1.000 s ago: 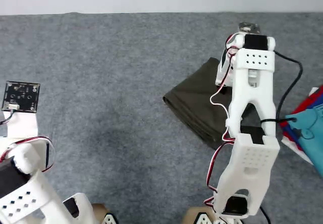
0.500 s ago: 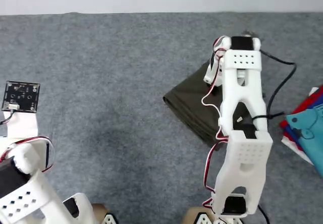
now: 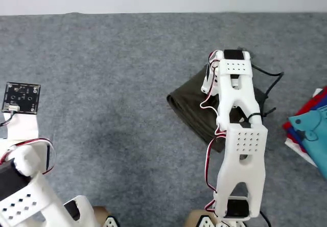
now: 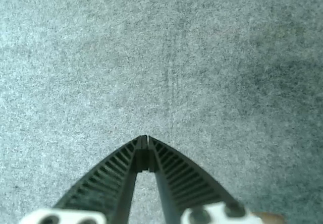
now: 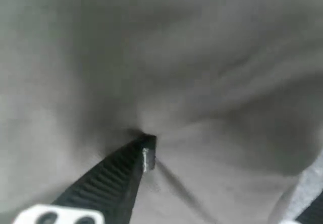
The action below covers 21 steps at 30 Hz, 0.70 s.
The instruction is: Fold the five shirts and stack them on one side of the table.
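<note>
Right arm (image 3: 240, 145) stretches toward 12 o'clock over one dark folded shirt (image 3: 190, 108) at 3 o'clock on the counter (image 3: 102, 58); its gripper is open, empty. Left arm (image 3: 20, 201) sits at 8 o'clock, fingers (image 4: 121, 176) closed together, empty.

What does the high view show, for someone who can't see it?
The right arm stretches over a dark folded shirt on a grey table. Bright shirts lie at the right edge, the left arm at the lower left.
</note>
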Each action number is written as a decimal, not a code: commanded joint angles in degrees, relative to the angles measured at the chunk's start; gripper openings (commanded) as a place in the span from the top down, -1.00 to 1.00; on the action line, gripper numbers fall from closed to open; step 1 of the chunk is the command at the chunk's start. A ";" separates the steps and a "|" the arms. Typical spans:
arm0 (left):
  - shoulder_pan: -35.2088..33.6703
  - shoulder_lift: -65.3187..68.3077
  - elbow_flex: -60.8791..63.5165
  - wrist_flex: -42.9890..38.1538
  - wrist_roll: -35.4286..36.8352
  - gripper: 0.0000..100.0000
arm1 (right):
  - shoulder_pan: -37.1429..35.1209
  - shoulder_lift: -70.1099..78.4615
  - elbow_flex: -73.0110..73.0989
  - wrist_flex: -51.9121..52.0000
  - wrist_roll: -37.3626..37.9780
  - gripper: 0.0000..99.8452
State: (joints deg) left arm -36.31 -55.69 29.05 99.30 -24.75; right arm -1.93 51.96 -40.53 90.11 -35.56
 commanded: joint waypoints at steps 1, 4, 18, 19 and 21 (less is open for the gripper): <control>-0.35 -0.53 0.92 0.00 -0.53 0.98 | -0.22 2.07 -1.93 -1.63 -0.62 0.01; -0.35 -0.70 2.77 -0.09 -0.62 0.98 | -0.31 2.51 -1.93 -0.66 -0.44 0.01; -0.35 -0.62 2.86 -0.18 -0.70 0.98 | -0.22 4.70 -2.29 4.70 0.26 0.33; -0.35 -0.70 2.86 -0.18 -0.70 0.98 | -0.22 4.88 -2.64 5.14 1.14 0.42; -0.35 -0.79 2.86 -0.18 -0.70 0.98 | -0.22 5.23 -3.34 5.49 3.34 0.59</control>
State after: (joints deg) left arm -36.31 -55.78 32.48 99.30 -25.10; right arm -2.02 53.89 -43.52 93.98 -34.68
